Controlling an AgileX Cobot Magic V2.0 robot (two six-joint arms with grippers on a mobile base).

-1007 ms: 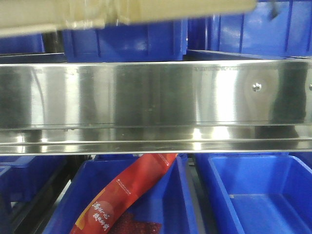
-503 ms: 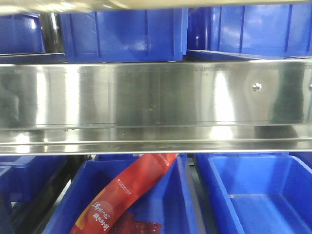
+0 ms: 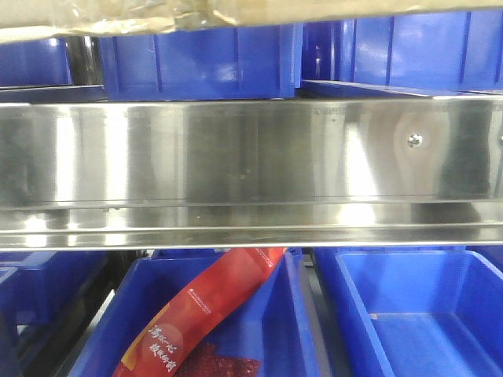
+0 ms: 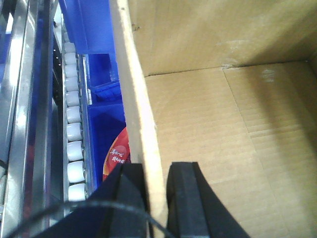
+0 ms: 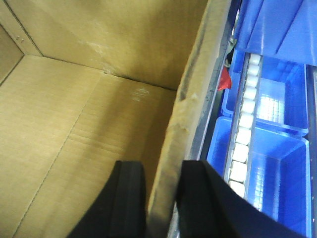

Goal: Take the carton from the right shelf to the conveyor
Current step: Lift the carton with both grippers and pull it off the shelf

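Now left tool [image 4: 156,171] and right tool [image 5: 162,168] clamp opposite carton [image 4: 208,124] walls.

The left gripper [image 4: 154,198] reaches forward from the bottom of its wrist view, closed down on one wall of the carton [image 4: 213,129]; its two black fingers [image 4: 185,193] run parallel with only the wall's thickness between them; one lies outside the wall, on the pincer's left, the other inside the box, on the pincer's right. The right gripper [image 5: 163,203] clamps the opposite wall the same way; its left finger is inside the box and its right finger outside; both touch the board.
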